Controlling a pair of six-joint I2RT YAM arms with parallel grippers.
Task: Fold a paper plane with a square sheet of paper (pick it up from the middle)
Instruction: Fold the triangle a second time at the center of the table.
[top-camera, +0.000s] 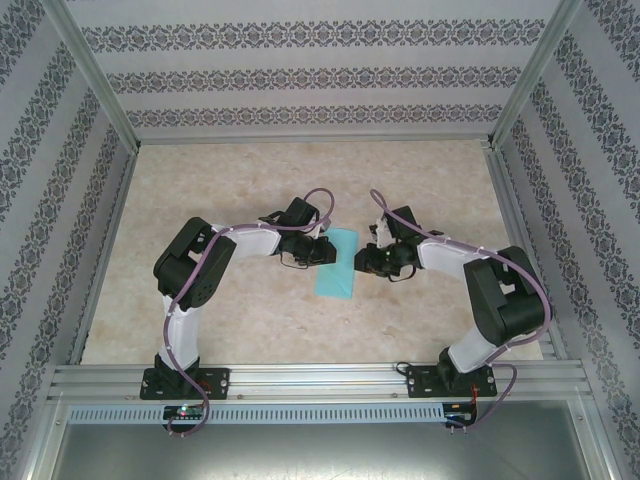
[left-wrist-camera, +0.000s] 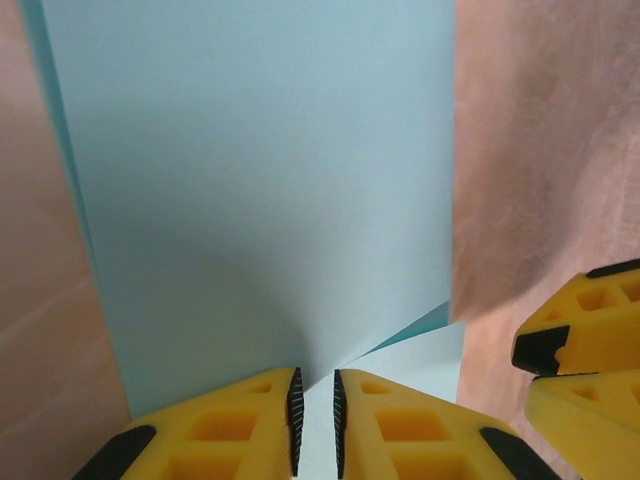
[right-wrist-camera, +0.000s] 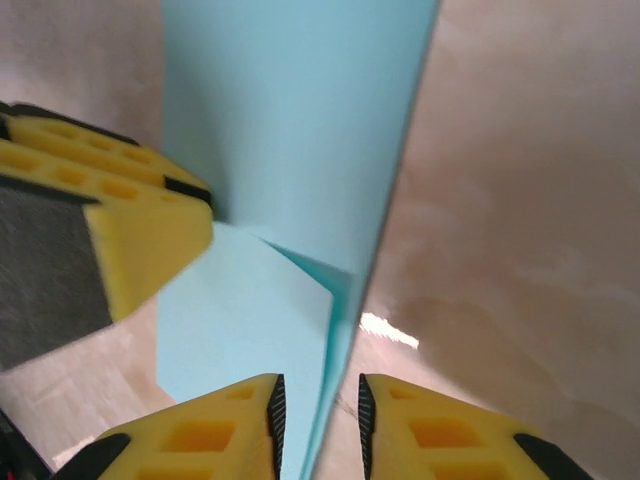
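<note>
lying on the table (top-camera: 250, 190), the folded paper (top-camera: 337, 262) runs lengthwise near-to-far.

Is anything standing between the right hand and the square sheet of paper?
Nothing visible does. A raised edge of the square sheet of paper runs between the parted fingers of the right hand.

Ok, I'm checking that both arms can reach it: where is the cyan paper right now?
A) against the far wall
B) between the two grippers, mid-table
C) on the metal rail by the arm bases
B: the top view shows the cyan paper lying in the middle of the table, with the left gripper at one side of it and the right gripper at the other.
</note>
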